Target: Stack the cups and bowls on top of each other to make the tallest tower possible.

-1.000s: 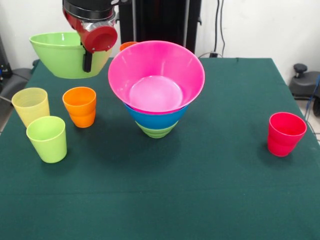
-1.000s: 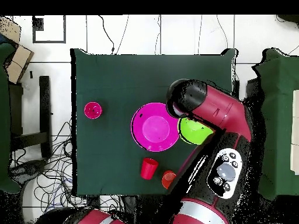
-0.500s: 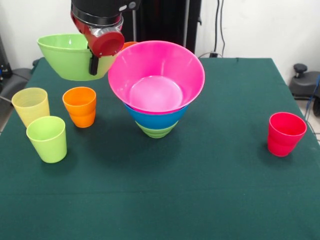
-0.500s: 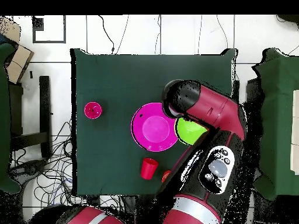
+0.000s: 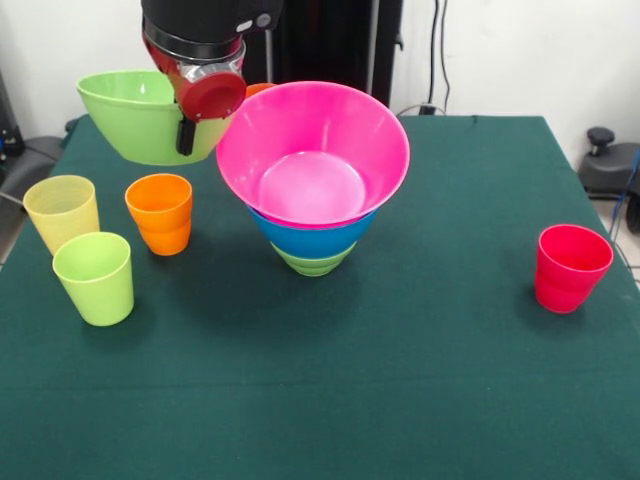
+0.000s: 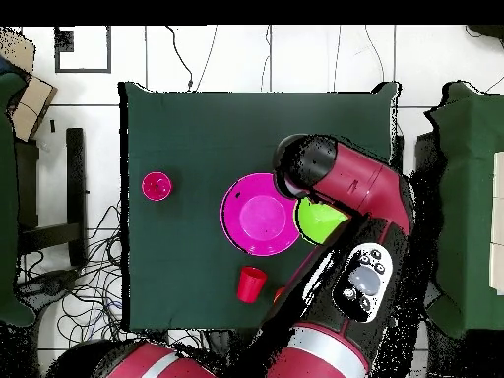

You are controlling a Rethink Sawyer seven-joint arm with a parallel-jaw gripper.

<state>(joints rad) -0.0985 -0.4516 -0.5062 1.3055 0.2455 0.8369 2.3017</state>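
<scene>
Front view: dark green cloth table (image 5: 420, 380), flat, uncreased. White wall behind it, cables hanging down the wall, a black pedestal column (image 5: 320, 45) at the far side. Overhead view shows white tiled floor (image 6: 246, 54) around the table (image 6: 197, 128) and loose cables on the floor off one side.

Gripper (image 5: 187, 130) hangs above the far part of the table, closed on the rim of the large light green bowl (image 5: 135, 115): one black finger shows against the bowl's outer wall under the red wrist disc. The bowl is carried clear of the cloth, mouth up, axis near vertical with a slight tilt.

Just beside the gripper, toward the table's middle, stands the tower (image 5: 312, 180): small light green bowl (image 5: 312, 262) at the bottom, blue bowl (image 5: 310, 238) nested in it, pink bowl (image 5: 312, 150) on top, all mouth up, axis upright, flaring wider upward. The held bowl's rim sits close by the pink rim; contact cannot be told.

Below the gripper, on the cloth: an orange cup (image 5: 160, 213), and beside it a pale yellow cup (image 5: 62, 212) and a lime green cup (image 5: 94, 277), all upright, mouths up. Another orange cup (image 5: 256, 90) peeks out behind the pink bowl. A red cup (image 5: 571, 267) stands well apart, past the tower.

Overhead: arm (image 6: 359, 192) covers most of the held bowl (image 6: 320, 221), which lies beside the pink bowl (image 6: 259, 213).
</scene>
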